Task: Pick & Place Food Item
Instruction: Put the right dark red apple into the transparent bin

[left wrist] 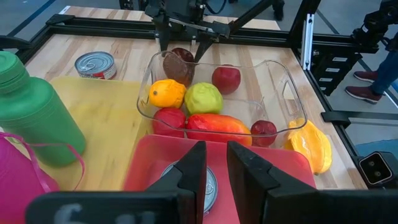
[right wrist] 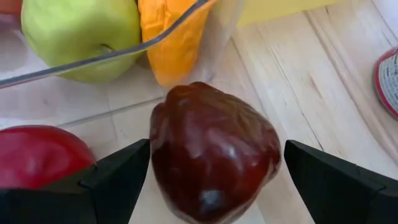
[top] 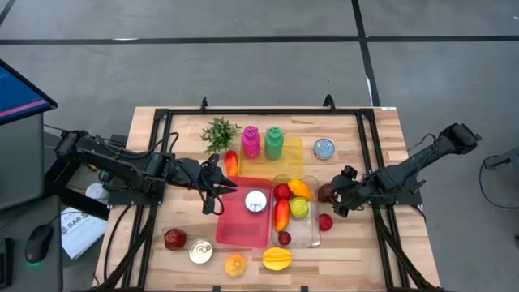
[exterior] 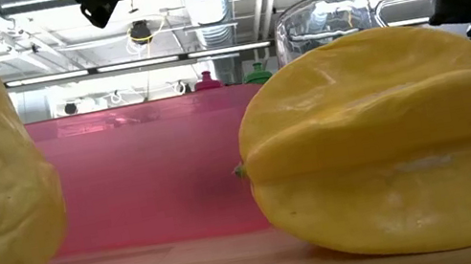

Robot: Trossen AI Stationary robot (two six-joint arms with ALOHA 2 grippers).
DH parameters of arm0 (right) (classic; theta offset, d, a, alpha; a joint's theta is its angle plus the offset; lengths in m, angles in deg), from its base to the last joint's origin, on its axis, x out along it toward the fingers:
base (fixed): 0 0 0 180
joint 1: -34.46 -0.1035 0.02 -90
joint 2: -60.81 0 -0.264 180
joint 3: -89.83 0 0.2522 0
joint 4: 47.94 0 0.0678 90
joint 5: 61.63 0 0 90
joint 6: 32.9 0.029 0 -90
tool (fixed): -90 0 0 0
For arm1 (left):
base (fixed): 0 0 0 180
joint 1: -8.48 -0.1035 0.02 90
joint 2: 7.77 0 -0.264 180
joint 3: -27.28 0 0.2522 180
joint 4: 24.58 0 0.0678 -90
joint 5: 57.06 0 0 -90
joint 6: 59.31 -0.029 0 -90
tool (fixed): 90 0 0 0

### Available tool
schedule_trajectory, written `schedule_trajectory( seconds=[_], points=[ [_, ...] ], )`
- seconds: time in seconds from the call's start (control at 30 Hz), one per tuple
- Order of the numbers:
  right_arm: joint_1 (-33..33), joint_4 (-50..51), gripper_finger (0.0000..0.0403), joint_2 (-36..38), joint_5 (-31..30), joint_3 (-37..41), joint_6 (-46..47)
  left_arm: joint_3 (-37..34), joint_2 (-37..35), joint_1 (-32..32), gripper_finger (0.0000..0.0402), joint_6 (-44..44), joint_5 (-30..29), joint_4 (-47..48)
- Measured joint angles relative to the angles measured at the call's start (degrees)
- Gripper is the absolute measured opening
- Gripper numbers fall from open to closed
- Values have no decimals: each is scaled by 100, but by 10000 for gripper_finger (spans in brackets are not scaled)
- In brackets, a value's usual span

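I have the right gripper (top: 339, 197) above the table just beside the clear bin (top: 315, 237), on the side away from the red tray (top: 235, 231). Its fingers stand wide apart with the dark fruit (right wrist: 211, 158) between them; in the right wrist view there are gaps on both sides, so nothing is held yet. The fruit sits on the wood close against the bin's outer wall, with a red apple (right wrist: 40, 162) near it.

I read this as the approach ending and the grasp about to begin. Next I'd close on the fruit squarely, then lift clear of the bin's rim before carrying it over, presumably into the bin with the other fruit. The skin looks glossy, so a slip is possible.

The left gripper (left wrist: 214, 171) waits over the tray above a can (top: 256, 201), fingers nearly together and empty.
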Motion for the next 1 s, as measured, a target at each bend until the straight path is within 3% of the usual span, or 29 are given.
schedule_trajectory(
  seconds=[0.2,0.4,0.67,0.8,1.0],
  points=[
    [0,9,366,-23,-58,2,-1,0,0,1,53,0,0,2],
    [0,-235,363,-547,11,-10,-3,0,0,0,53,0,0,2],
    [4,-682,318,-991,-74,-41,-3,0,0,0,53,0,0,0],
    [-9,-334,294,-844,77,-229,2,0,0,0,53,0,0,0],
    [-7,684,289,-743,-33,-898,1,0,2,0,53,0,0,4]
  ],
)
